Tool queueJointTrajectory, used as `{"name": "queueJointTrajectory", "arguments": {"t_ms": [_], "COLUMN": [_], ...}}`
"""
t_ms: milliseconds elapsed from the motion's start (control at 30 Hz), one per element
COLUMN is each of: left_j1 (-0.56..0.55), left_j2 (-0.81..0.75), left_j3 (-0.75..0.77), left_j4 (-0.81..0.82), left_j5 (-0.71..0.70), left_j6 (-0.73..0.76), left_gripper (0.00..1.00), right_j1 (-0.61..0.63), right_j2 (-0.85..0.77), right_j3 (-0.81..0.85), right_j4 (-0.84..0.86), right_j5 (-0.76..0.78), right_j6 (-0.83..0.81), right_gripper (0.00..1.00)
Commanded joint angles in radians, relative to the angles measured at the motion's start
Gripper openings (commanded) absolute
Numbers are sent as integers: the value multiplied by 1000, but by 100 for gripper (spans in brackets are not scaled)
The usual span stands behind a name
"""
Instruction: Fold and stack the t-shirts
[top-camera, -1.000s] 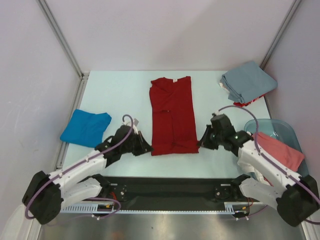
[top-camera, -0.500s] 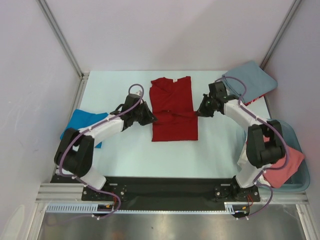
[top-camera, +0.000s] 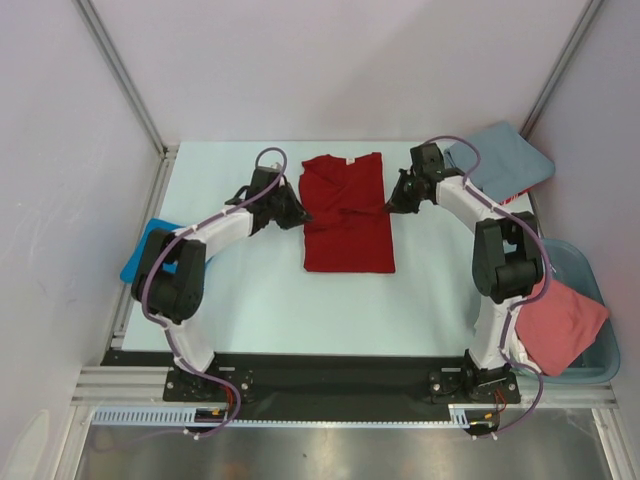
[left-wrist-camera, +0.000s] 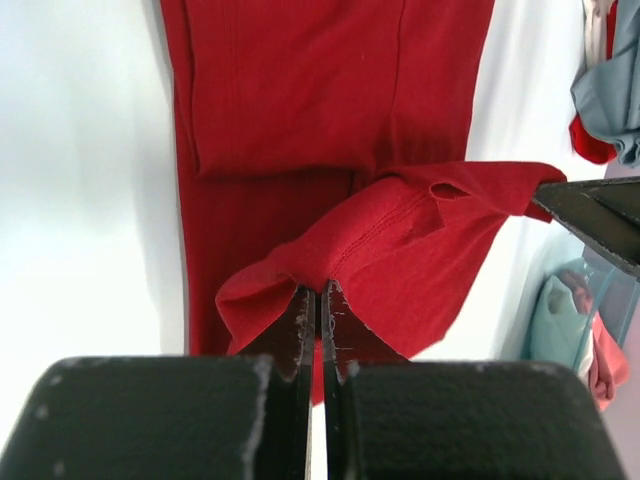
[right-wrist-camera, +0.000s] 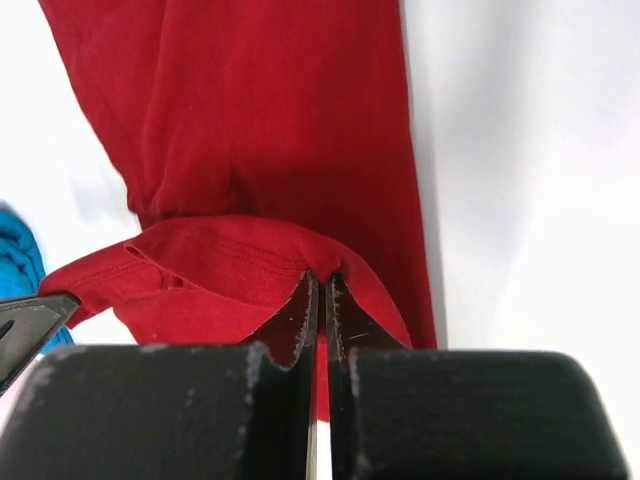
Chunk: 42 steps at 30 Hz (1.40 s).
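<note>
The t-shirt (top-camera: 347, 215) lay between the left gripper (top-camera: 297, 212) and the right gripper (top-camera: 393, 203). A shirt stack (top-camera: 505, 165) sat just right of the right gripper.

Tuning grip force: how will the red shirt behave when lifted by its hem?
Probably floppy: the red shirt droops between the left gripper and right gripper. Likely light: small edge pinches hold it up. May crease where bunched.

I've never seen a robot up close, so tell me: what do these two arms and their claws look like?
Both the left arm and right arm have white tube-like shells with chunky black joints. A mauve cable loops along each. The left claw and right claw are black: two thin flat fingers on a blocky body, edges scuffed pale.
</note>
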Motion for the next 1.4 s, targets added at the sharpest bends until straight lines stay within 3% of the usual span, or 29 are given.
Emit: {"name": "queueJointTrajectory", "arguments": {"t_ms": [0, 33, 133, 167, 200, 233, 267, 367, 500, 733, 967, 1200, 1367], "left_j1": [16, 19, 35, 45, 50, 55, 61, 62, 58, -17, -82, -97, -99], "left_j2": [38, 55, 104, 123, 141, 168, 170, 115, -14, -227, -239, -196, -184], "left_j3": [89, 93, 122, 139, 179, 195, 207, 169, 0, -307, -407, -362, -348], "left_j4": [-13, -7, 44, 50, 49, 35, 21, 28, 33, 98, 170, 168, 167], "left_j5": [21, 21, 44, 54, 64, 67, 74, 51, 32, 54, 60, 14, 14], "left_j6": [35, 29, 21, 21, 35, 44, 56, 93, 125, 115, 85, 122, 127], "left_gripper": [0, 0, 18, 48, 70, 84, 99, 99, 98, 75, 60, 66, 62], "right_j1": [-15, -17, -28, -31, -37, -38, -40, -45, -52, -41, -31, -31, -29], "right_j2": [37, 51, 100, 111, 129, 131, 120, 9, -179, -322, -313, -268, -251], "right_j3": [75, 101, 151, 177, 187, 197, 177, 5, -252, -542, -628, -624, -612], "right_j4": [6, 6, 6, 14, 12, 8, 12, 92, 199, 248, 287, 317, 314], "right_j5": [-21, -24, -26, -34, -17, 0, 8, 3, -47, -161, -204, -241, -248], "right_j6": [-19, -22, -25, -25, -24, -19, -28, -41, -35, -38, -36, -51, -53], "right_gripper": [0, 0, 4, 35, 57, 70, 77, 77, 71, 60, 50, 48, 37]}}
